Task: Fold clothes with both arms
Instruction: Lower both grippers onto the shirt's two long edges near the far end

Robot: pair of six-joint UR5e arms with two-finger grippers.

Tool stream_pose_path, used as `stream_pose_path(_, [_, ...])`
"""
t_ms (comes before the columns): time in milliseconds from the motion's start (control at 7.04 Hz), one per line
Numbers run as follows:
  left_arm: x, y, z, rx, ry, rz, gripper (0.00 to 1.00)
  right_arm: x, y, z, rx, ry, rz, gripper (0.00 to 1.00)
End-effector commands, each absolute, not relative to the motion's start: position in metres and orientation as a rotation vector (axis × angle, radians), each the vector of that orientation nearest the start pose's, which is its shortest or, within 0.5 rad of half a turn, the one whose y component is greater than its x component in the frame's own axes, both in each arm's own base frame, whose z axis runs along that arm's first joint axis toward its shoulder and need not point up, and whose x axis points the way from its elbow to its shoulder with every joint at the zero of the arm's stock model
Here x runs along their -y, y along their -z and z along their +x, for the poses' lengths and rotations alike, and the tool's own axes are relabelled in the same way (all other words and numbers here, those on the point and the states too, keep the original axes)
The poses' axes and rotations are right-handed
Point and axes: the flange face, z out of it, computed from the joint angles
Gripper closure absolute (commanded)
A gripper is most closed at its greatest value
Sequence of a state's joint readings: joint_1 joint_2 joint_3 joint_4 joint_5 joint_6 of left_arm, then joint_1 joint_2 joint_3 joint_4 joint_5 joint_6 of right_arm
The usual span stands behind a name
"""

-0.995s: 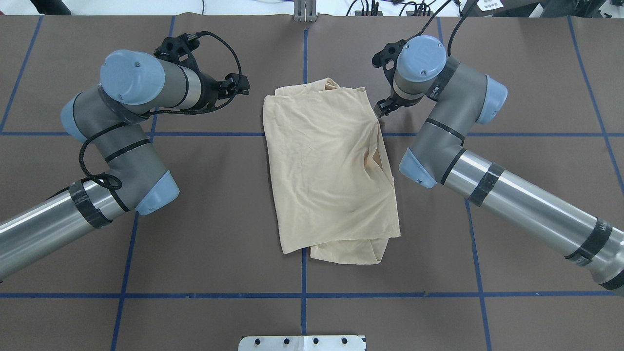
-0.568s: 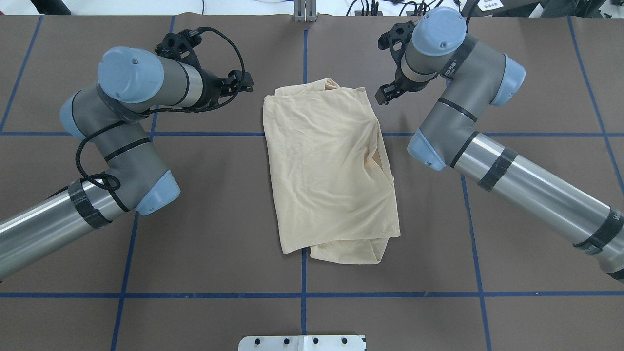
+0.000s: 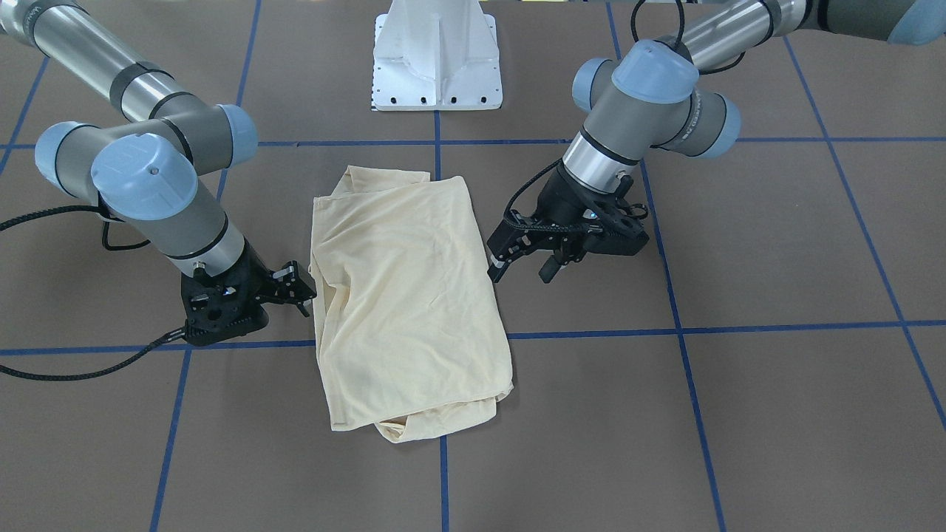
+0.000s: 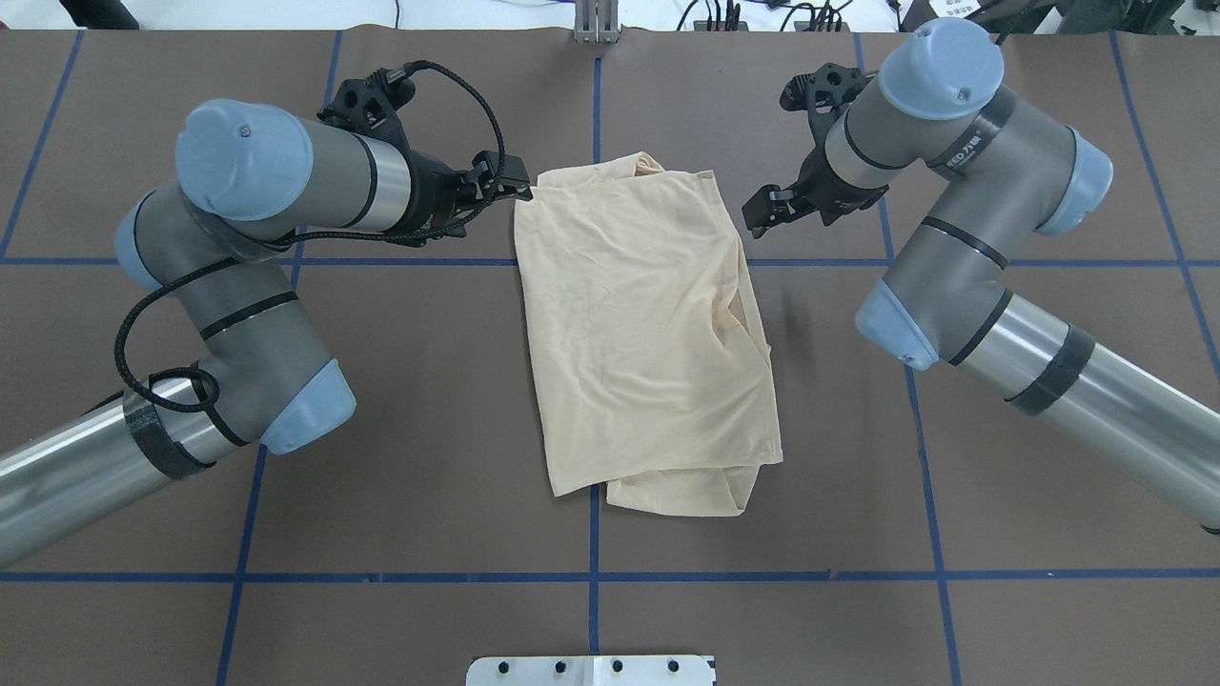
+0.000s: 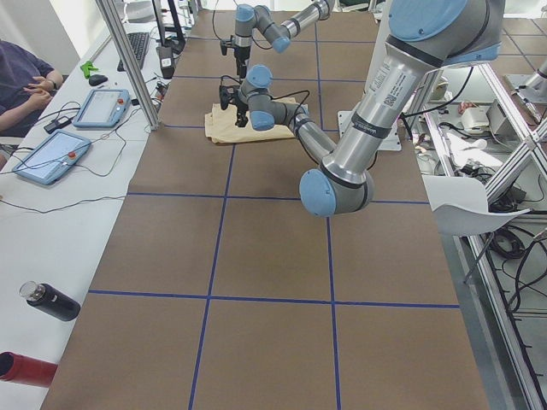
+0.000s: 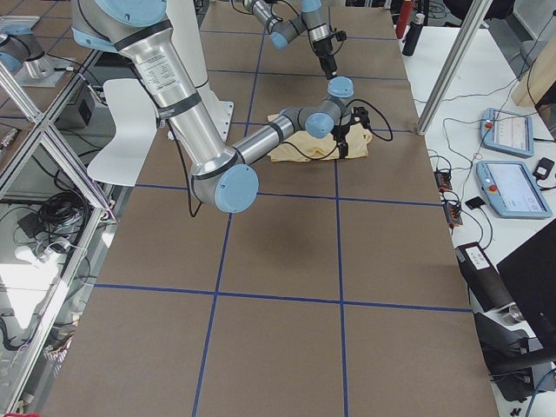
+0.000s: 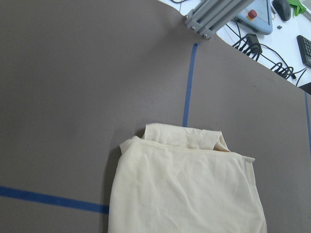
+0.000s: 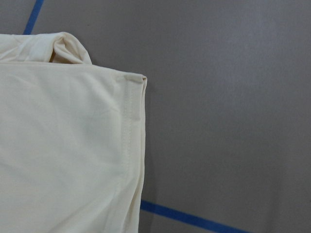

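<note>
The cream-yellow shirt (image 4: 639,324) lies folded into a tall rectangle at the table's middle, with bunched ends far and near. Its print is hidden. It also shows in the front view (image 3: 406,295) and both wrist views (image 7: 184,189) (image 8: 63,145). My left gripper (image 4: 515,187) is open and empty, just off the shirt's far-left corner; in the front view (image 3: 522,270) its fingers stand wide apart. My right gripper (image 4: 762,214) looks open and empty, a little off the shirt's far-right edge, and shows beside the cloth in the front view (image 3: 301,288).
The white pedestal base (image 3: 436,59) stands at the robot's side of the table. Blue tape lines (image 4: 591,576) grid the brown surface. An aluminium post (image 4: 596,24) stands at the far edge. Tablets (image 5: 102,107) and a dark bottle (image 5: 51,301) sit on the side bench.
My right gripper has risen beside the shirt's right edge. My left gripper has moved right, up to the shirt's far-left corner. The shirt has not moved.
</note>
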State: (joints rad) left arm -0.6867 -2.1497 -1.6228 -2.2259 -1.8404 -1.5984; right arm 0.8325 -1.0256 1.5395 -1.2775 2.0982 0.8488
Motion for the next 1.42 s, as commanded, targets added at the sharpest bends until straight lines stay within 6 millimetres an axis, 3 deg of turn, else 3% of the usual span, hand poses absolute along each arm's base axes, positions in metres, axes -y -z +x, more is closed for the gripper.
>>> stream_pose_path(0, [0.449,-0.235,0.474,-1.308,0.463,0.049,0.0,0.541,-0.293,-0.401,1.002,-0.032,0.081,0.0])
stream_pose_path(142, [0.416,-0.24,0.494,-1.311,0.49,-0.039,0.0,0.517,-0.289,-0.404,1.022,-0.081,0.043,0.0])
stream_pose_path(284, [0.393,-0.225,0.498,-1.343,0.508,-0.058,0.01,0.504,-0.286,-0.403,1.031,-0.074,0.047,0.0])
stream_pose_path(568, [0.383,-0.203,0.476,-1.36,0.502,-0.055,0.01,0.486,-0.3,-0.449,0.964,-0.029,0.094,0.0])
stream_pose_path(853, [0.386,-0.202,0.475,-1.333,0.516,-0.026,0.01,0.499,-0.328,-0.469,0.896,-0.044,0.087,0.02])
stream_pose_path(995, [0.386,-0.199,0.476,-1.339,0.518,-0.019,0.01,0.5,-0.331,-0.467,0.892,-0.048,0.087,0.09])
stream_pose_path(1137, [0.387,-0.196,0.472,-1.347,0.52,-0.014,0.01,0.5,-0.327,-0.469,0.894,-0.049,0.089,0.32])
stream_pose_path(1279, [0.391,-0.194,0.464,-1.352,0.529,-0.005,0.01,0.503,-0.324,-0.472,0.897,-0.045,0.092,0.47])
